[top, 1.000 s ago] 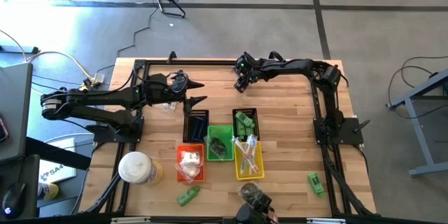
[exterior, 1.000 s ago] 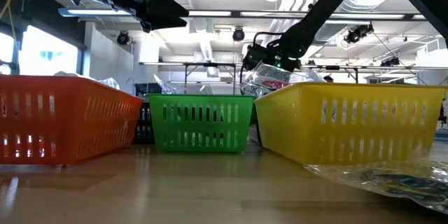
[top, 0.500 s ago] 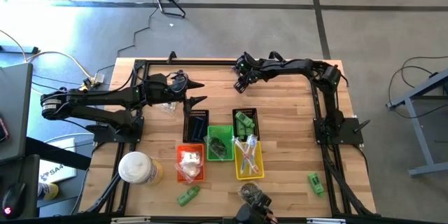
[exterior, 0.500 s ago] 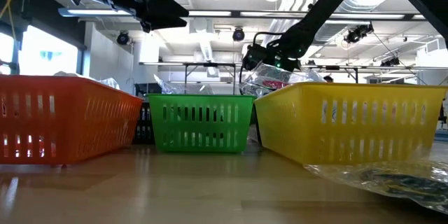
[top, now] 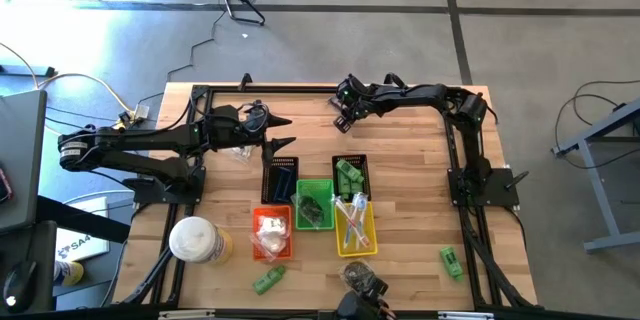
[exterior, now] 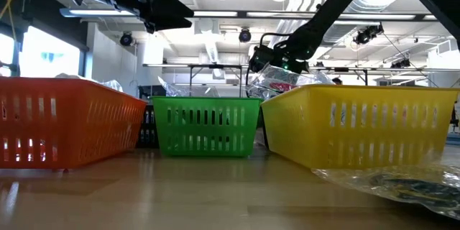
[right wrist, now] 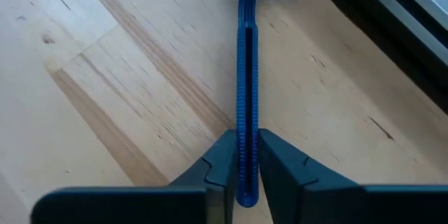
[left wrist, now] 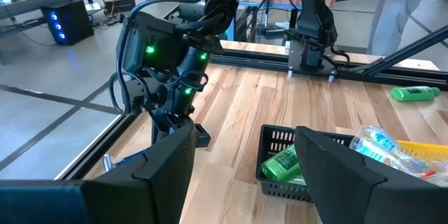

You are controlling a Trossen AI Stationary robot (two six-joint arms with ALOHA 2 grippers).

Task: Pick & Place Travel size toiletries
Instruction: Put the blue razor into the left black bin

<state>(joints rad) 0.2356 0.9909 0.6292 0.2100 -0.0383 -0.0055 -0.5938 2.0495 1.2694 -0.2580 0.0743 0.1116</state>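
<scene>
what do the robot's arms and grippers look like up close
Both arms are dark, jointed and tubular. The right arm's wrist housing is black, with small green lights and black cables looping beside it. The left gripper has broad, flat, angular dark fingers. The right gripper has matte dark fingers tapering to narrow tips.

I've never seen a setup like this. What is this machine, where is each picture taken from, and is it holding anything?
It is a robot with two dark arms at a wooden table, each ending in a two-finger claw. One picture looks down from above, one looks level across the tabletop, and two come from cameras on the wrists.

In the middle of the table sit small baskets: orange, green, yellow and black, some already holding little toiletries. A green tube lies loose nearby.

The right claw, at the table's far edge, is shut on the handle of a blue razor that lies on the wood. The left claw hangs open, holding nothing.
</scene>
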